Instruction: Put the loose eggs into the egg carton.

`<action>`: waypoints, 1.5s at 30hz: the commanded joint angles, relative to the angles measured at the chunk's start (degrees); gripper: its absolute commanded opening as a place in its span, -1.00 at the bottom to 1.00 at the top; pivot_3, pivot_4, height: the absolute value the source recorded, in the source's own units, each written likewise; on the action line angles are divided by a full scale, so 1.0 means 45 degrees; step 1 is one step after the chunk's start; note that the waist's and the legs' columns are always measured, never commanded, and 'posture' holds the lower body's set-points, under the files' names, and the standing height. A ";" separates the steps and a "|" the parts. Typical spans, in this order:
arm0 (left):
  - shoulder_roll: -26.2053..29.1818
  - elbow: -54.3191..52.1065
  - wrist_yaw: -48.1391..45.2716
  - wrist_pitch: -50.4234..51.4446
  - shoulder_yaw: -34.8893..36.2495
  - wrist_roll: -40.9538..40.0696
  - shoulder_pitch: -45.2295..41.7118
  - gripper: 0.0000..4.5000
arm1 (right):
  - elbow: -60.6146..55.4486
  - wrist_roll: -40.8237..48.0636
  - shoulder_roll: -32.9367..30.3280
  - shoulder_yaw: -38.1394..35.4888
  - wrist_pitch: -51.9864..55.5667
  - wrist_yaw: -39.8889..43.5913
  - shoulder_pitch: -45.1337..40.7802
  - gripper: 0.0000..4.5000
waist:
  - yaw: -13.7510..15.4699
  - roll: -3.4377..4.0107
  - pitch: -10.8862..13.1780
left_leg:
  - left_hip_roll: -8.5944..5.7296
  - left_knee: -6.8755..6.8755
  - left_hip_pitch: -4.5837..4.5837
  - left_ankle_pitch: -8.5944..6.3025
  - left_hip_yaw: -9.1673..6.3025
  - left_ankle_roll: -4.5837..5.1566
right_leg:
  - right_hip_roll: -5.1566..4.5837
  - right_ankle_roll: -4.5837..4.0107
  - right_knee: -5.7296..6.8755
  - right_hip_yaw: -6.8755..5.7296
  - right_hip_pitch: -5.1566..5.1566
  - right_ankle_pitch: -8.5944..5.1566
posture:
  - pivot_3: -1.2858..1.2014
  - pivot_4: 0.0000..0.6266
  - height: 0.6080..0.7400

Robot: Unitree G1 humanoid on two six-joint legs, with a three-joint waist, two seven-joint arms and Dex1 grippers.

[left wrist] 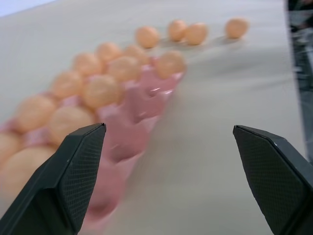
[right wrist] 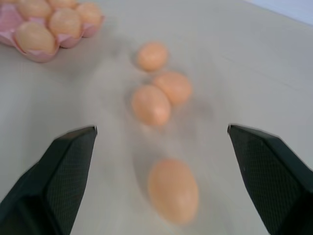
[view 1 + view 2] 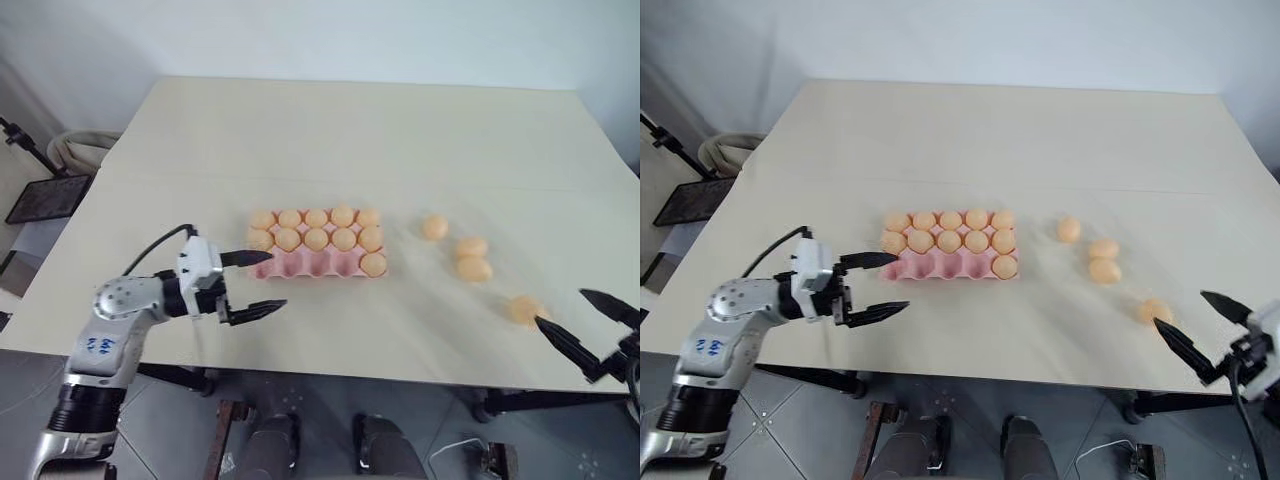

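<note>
Right gripper (image 3: 578,323) at the table's (image 3: 400,130) near right edge, jaws spread wide, holding nothing; nearest loose egg (image 3: 524,309) lies just ahead of its fingertips. Left gripper (image 3: 262,282) also wide open and empty, upper finger at the egg carton's (image 3: 310,264) left end. Beyond, two loose eggs (image 3: 472,258) touching, a fourth (image 3: 434,227) farther back. Carton's near row mostly bare cups.
</note>
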 commanded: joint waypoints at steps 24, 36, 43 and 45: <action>-0.0741 -0.2045 -0.0157 0.0090 -0.0120 -0.0938 0.0267 0.99 | 0.5686 -0.2058 -0.3008 0.4945 0.0888 0.2470 -0.6036 0.92 | -0.0146 0.0004 -0.0001 | 0.0000 0.0080 0.0009 0.0011 0.0016 0.0029 | 0.0005 0.0002 0.0044 0.0005 0.0013 0.0002 | 0.03 -0.52 1.00; -0.0726 -0.1572 0.0115 -0.0253 0.0315 -0.0836 0.0369 1.00 | 0.4465 -0.1418 -0.2887 0.4642 0.1218 0.3177 -0.5791 -0.28 | -0.0214 0.0006 -0.0002 | 0.0001 0.0092 0.0007 0.0003 0.0021 0.0015 | 0.0007 0.0004 0.0058 0.0013 0.0009 0.0003 | 0.03 -0.52 1.00; -0.0333 -0.0796 0.0737 -0.0704 0.1519 -0.0477 0.0851 1.00 | 0.0730 0.0455 -0.1700 0.6337 0.4021 0.1731 -0.8635 -0.28 | -0.0328 0.0004 0.0000 | 0.0016 0.0111 0.0014 -0.0001 0.0015 0.0009 | 0.0017 0.0003 0.0080 0.0013 0.0005 0.0003 | 0.03 -0.52 1.00; -0.0195 -0.0840 0.0948 -0.0763 0.1938 -0.0454 0.1299 1.00 | 0.0160 0.0409 -0.0656 0.7680 0.4973 0.0858 -1.0257 -0.28 | -0.0448 0.0005 0.0000 | 0.0020 0.0115 0.0011 -0.0003 0.0010 0.0006 | 0.0018 0.0000 0.0085 0.0013 0.0003 0.0004 | 0.03 -0.52 1.00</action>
